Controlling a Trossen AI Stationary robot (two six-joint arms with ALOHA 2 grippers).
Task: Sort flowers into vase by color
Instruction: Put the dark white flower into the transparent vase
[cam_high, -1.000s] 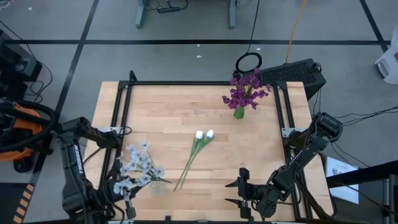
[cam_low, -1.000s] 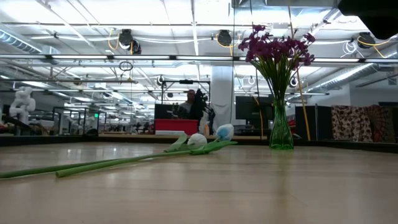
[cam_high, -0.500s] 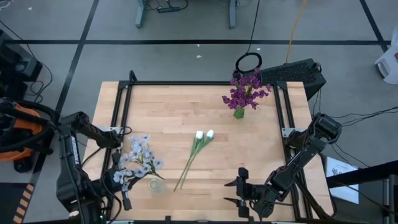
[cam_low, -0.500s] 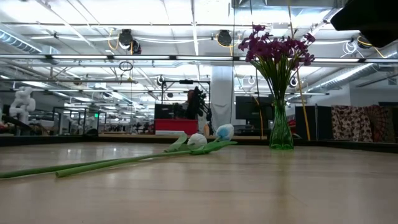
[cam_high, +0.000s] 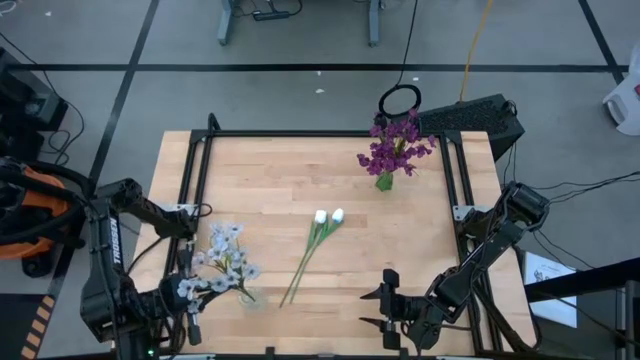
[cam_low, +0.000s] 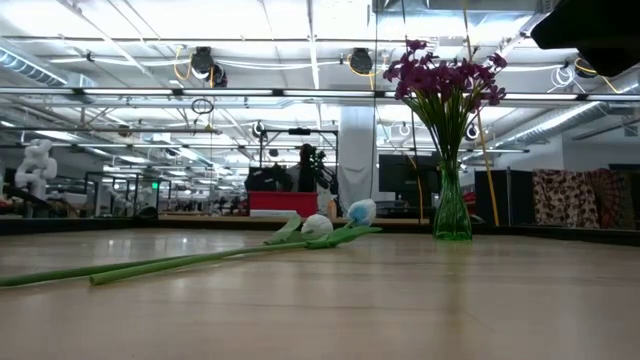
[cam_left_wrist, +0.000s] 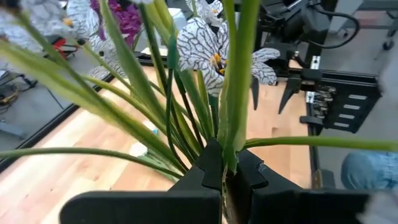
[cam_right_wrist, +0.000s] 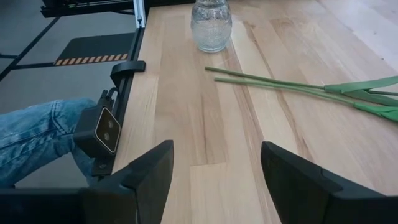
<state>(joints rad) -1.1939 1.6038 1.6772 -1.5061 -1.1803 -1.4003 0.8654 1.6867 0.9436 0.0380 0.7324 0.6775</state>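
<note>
Purple flowers (cam_high: 397, 145) in green vase (cam_low: 452, 212); white buds (cam_high: 328, 216) on green stems; pale dark-veined sprig (cam_high: 222, 262); clear vase (cam_right_wrist: 211, 25); light wood counter (cam_high: 280, 180), black-framed.

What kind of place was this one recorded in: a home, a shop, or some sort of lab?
Most likely a robotics lab or workshop. The wooden table sits in a black metal frame on a grey floor with cables, and the low view shows exposed ceiling pipes and lights with more frames and equipment behind.

Robotics lab: ceiling light strips (cam_low: 150, 25), exposed pipes, cables on floor (cam_high: 420, 40), more workstations behind
</note>
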